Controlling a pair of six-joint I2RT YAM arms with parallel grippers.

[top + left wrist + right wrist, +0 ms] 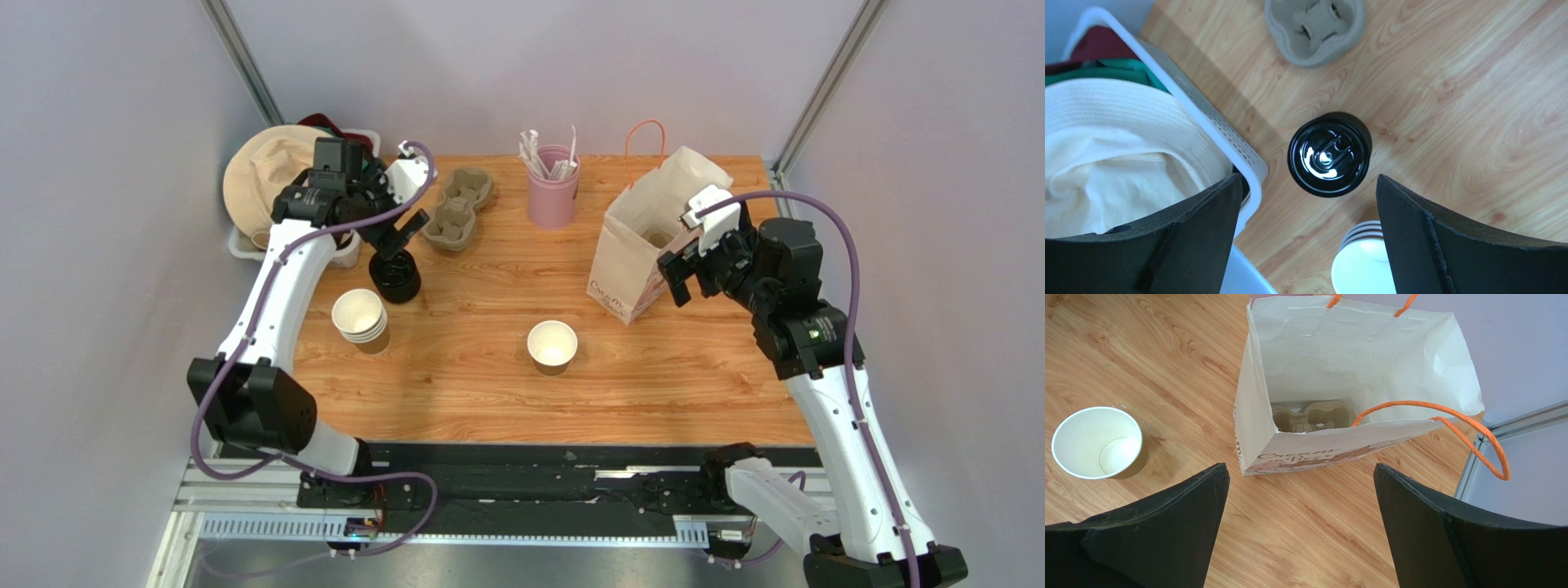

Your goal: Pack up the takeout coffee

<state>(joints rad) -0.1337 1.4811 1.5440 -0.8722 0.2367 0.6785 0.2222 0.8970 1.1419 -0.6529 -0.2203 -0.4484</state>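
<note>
Cup [552, 344] is standing upright, lidless, on the worktop [491, 404], mid-front, apart from both arms and near the bag [1352, 349]. Left pincer [1309, 190] is hovering wide above the black lid [1328, 154], gripping nothing, with a white basket [1229, 138] just beside the lid. Right pincer [1300, 471] is hanging wide and empty beside the open bag. A pulp carrier [1313, 415] is lying at the bag's bottom.
</note>
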